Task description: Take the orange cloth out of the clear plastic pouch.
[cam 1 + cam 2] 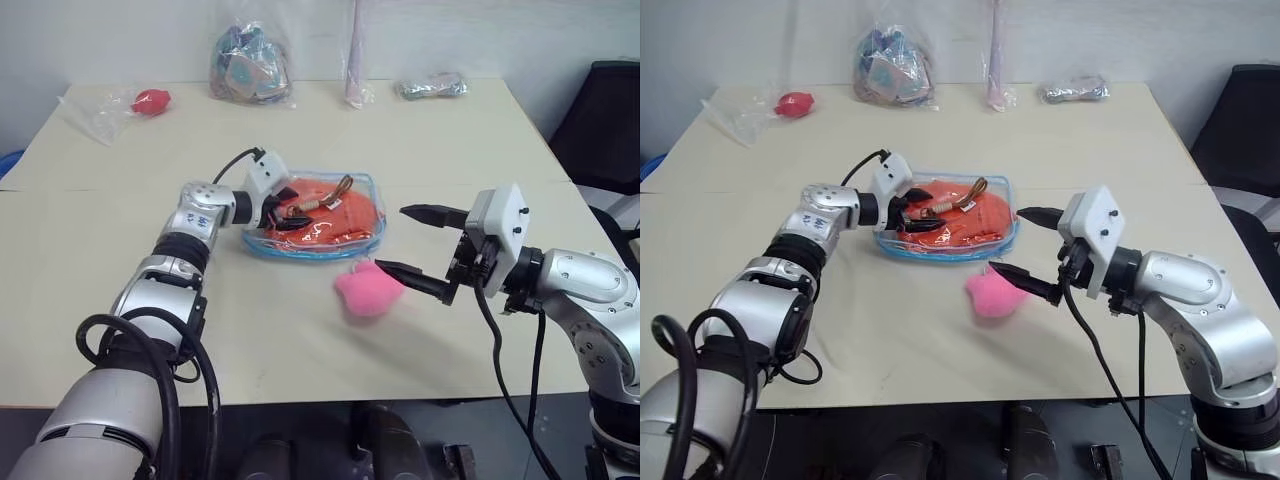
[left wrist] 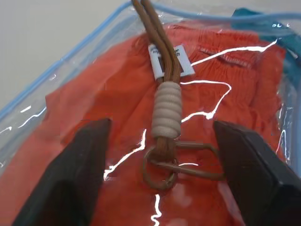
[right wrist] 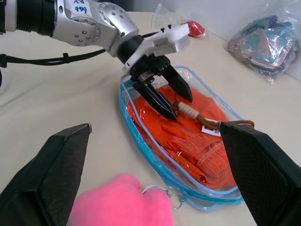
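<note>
The clear plastic pouch [image 1: 318, 222], edged in light blue, lies flat near the middle of the pale table [image 1: 400, 150], with the orange cloth [image 1: 340, 215] inside it and filling most of its area. A brown cord with a cream wrapped knot [image 2: 168, 109] and a wire ring lies across the pouch's upper face. The left gripper [image 3: 165, 94] rests over the end of the pouch nearer the robot's left, its two black fingers [image 2: 70, 174] spread apart and straddling the cord and ring; the tips appear to press on the plastic, though contact cannot be confirmed. Nothing is pinched between them. The pink pompom [image 1: 367, 288] sits on the table just beside the pouch's near edge, joined to it by a small ring. The right gripper [image 1: 420, 247] hovers level to the robot's right of the pouch, jaws wide apart and empty, its lower fingertip just at the pompom. At the far edge of the table lie a small red ball [image 1: 152, 100] in a wrinkled clear bag and another bag of mixed items [image 1: 250, 65].
</note>
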